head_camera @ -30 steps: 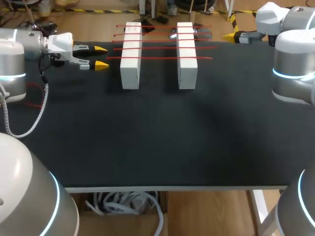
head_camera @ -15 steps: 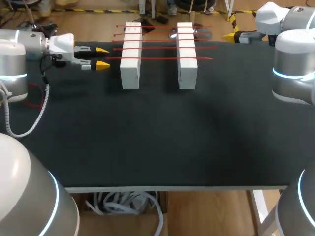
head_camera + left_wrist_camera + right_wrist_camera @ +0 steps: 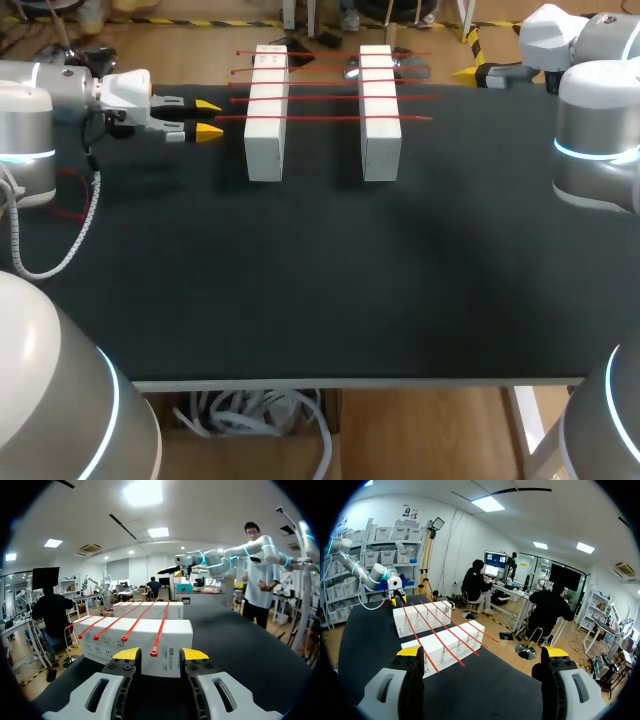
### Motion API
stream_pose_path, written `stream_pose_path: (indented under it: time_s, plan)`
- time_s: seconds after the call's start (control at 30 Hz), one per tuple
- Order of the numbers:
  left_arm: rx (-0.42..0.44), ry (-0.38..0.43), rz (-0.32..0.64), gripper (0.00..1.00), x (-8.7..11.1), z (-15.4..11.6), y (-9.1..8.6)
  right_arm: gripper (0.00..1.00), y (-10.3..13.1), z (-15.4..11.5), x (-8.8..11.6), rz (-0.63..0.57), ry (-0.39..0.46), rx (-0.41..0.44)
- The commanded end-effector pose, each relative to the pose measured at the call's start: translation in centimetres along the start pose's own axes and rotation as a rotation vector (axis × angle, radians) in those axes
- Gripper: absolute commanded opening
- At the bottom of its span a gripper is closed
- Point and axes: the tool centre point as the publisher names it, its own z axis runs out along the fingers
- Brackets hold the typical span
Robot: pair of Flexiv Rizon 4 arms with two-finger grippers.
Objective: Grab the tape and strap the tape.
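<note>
Tape (image 3: 320,118) lies crosswise over two white blocks (image 3: 265,140); long axis points at my left gripper (image 3: 207,117); near end just ahead, between its spread fingers (image 3: 126,654) | right gripper (image 3: 468,73) likewise spread, farther off

The table top (image 3: 320,290) is a matt black sheet, dull and faintly textured. In the upper middle of the frame, the two white blocks (image 3: 266,135) look smooth and cardboard-like, with a slight sheen. The red tapes (image 3: 330,118) across them look like thin, slick plastic. The left gripper (image 3: 206,116) has a glossy white plastic shell and smooth yellow tips. The right arm (image 3: 600,130) wears a satin silver-grey casing.
</note>
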Motion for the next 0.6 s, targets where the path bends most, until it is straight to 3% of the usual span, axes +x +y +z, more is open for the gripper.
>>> stream_pose_path:
  time_s: [0.03,0.27,0.47,0.6]
  plan:
    - [0.004,0.007,-0.002,0.3,-0.29,0.05,0.19,1.0,0.0,0.0,0.0,0.0,0.0,0.0]
    - [0.006,0.003,-0.001,0.22,-0.35,0.01,0.17,1.0,0.0,0.0,0.0,0.0,0.0,0.0]
    - [0.007,0.0,0.0,0.22,-0.36,-0.05,0.07,1.0,0.0,0.0,0.0,0.0,0.0,0.0]
    - [0.007,0.001,0.003,0.27,-0.33,-0.06,-0.08,1.0,0.0,0.0,0.0,0.0,0.0,0.0]
